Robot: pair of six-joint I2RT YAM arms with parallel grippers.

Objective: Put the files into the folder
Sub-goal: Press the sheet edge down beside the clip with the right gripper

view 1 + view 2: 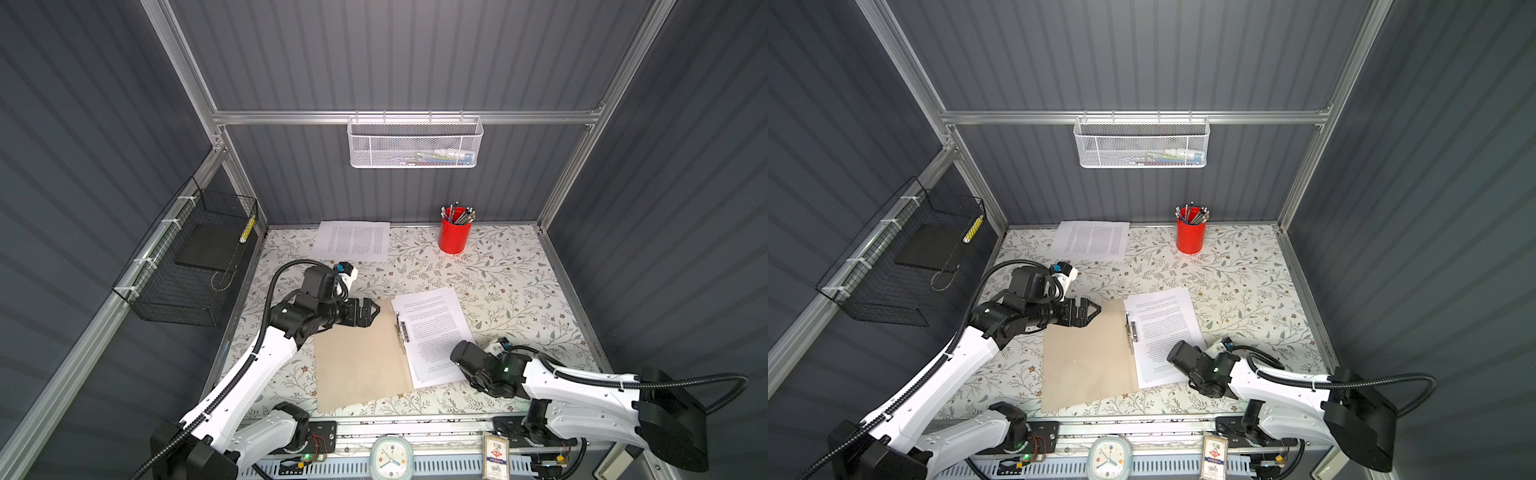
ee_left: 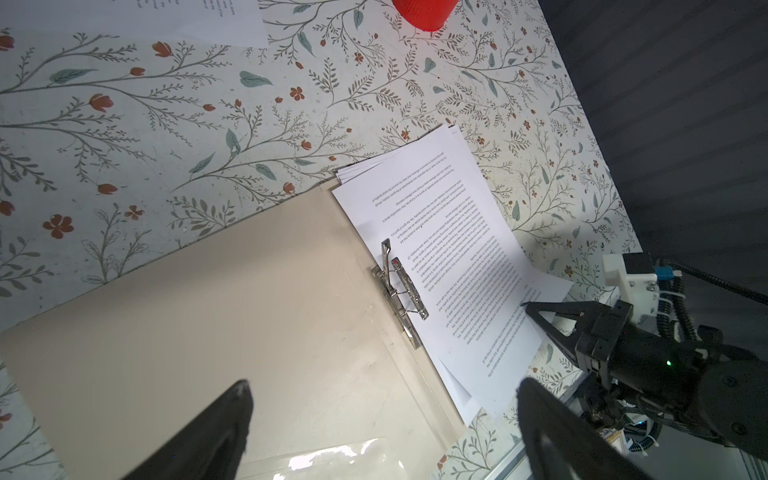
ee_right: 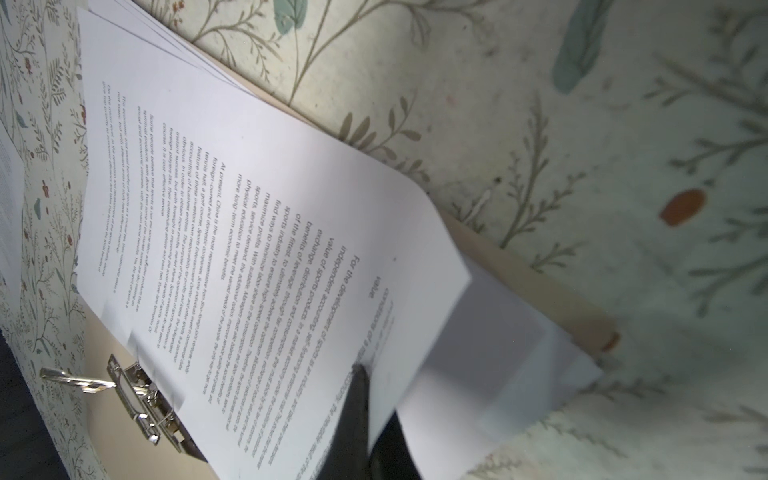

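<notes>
Right claw (image 3: 362,376) blurred, partly beneath files (image 3: 249,208)

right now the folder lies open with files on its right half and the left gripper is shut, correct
No: the left gripper is open, fingers spread wide in the left wrist view. The folder lies open with files on its right half.
</notes>
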